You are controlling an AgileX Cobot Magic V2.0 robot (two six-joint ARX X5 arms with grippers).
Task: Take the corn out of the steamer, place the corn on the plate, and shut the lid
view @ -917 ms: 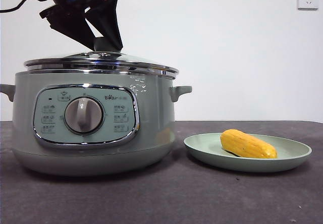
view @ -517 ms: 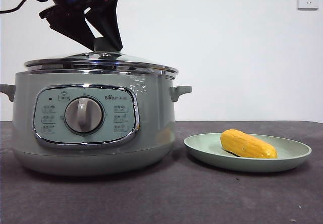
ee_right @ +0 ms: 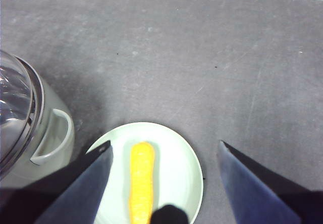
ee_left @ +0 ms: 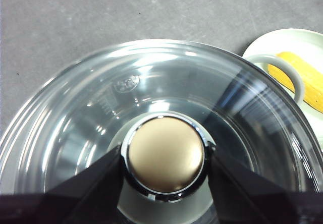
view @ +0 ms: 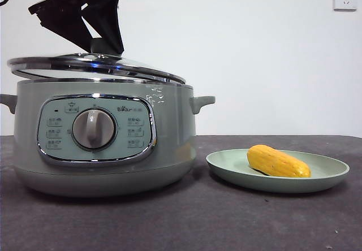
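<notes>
The left wrist view shows the grip itself: the left end effector (ee_left: 164, 161) has its two black jaws clenched on either side of the knob (ee_left: 165, 154) of the glass lid (ee_left: 101, 113), and through the glass the pot's inside is a blur of reflections. From the front, that end effector (view: 104, 46) is a dark mass in the upper left of the frame, partly hiding the knob, while the lid (view: 96, 67) sits tilted, its left edge jutting past the steamer (view: 102, 138) wall and raised off the rim. Half a second ago the lid lay flat and centred on the rim; it has since shifted left and lifted.

The right wrist view looks down on the corn (ee_right: 142, 181), which lies on the pale green plate (ee_right: 184, 168) beside the steamer's side handle (ee_right: 53, 135); the right end effector (ee_right: 164, 183) hangs above it with jaws spread, grasping nothing. In the front view the corn (view: 277, 161) rests on the plate (view: 226, 166) at lower right on the dark tabletop (view: 186, 223). A wall socket (view: 345, 1) is cut off at the upper right.
</notes>
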